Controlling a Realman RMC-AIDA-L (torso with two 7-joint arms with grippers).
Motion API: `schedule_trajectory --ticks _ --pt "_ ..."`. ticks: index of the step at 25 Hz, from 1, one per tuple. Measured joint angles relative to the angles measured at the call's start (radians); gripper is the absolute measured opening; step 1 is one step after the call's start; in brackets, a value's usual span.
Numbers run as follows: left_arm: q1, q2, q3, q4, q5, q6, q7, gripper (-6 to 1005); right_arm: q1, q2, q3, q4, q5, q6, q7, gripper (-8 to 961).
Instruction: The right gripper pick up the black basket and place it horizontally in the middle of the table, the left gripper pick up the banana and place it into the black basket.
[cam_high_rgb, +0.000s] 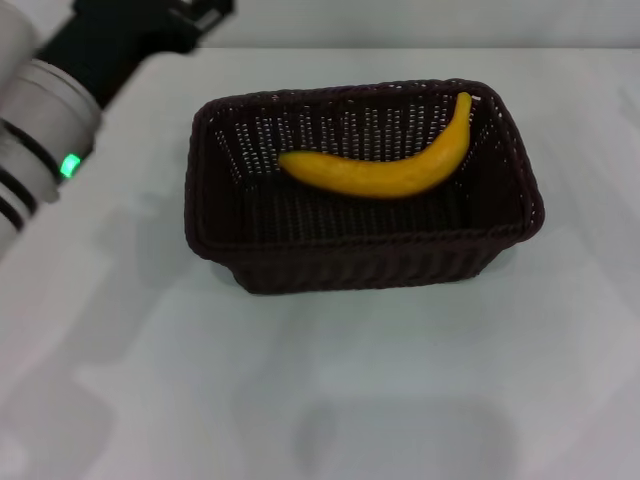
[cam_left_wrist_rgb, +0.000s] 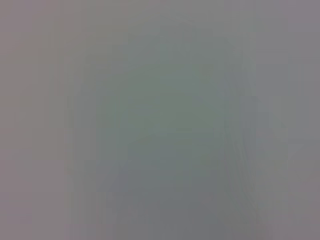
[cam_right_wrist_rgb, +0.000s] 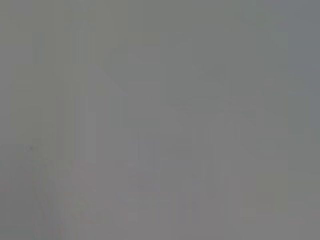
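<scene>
No text, label, brand, number or sign can be read anywhere in the three views. The black basket (cam_high_rgb: 362, 250), the banana (cam_high_rgb: 385, 170) lying in it and the white table (cam_high_rgb: 400, 400) carry no markings. The left arm's white casing at the far left shows only a small green light (cam_high_rgb: 69, 165), with no lettering beside it. Both wrist views show a plain grey surface without print.

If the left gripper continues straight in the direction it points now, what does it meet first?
Probably nothing: the left gripper points toward the far table edge, passing behind the black basket holding the banana.
</scene>
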Motion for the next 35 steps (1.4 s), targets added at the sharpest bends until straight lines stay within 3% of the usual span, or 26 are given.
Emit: schedule_trajectory --ticks 5,6,7,13,18,21,27,35 --pt "-0.011 0.003 -0.07 -0.036 -0.173 -0.044 -0.002 885 0.003 0.0 0.0 0.002 0.0 0.001 -0.001 824" --pt "-0.012 0.004 -0.102 -0.089 -0.22 -0.178 -0.001 885 0.004 0.0 0.0 0.004 0.0 0.001 -0.001 824" --pt "-0.012 0.004 -0.104 -0.098 -0.222 -0.208 0.0 885 0.005 0.0 -0.001 0.007 0.0 0.001 -0.002 824" --pt "-0.035 0.001 -0.175 -0.319 -0.227 -0.714 0.072 886 0.012 0.001 -0.001 0.022 0.0 -0.004 -0.002 824" --pt "-0.07 0.001 -0.2 -0.441 -0.229 -0.955 0.161 886 0.015 0.002 -0.001 0.025 0.0 -0.006 -0.002 824" --pt "-0.083 0.001 -0.199 -0.478 -0.225 -1.006 0.229 886 0.023 0.002 -0.002 0.036 -0.002 -0.006 -0.002 824" --pt "-0.073 -0.003 -0.216 -0.485 -0.231 -0.975 0.302 886 0.032 0.0 -0.002 0.045 -0.005 -0.006 -0.01 824" --pt "-0.082 -0.006 -0.367 -0.487 -0.24 -0.863 0.303 886 0.041 0.0 0.007 0.049 -0.003 0.002 -0.033 824"
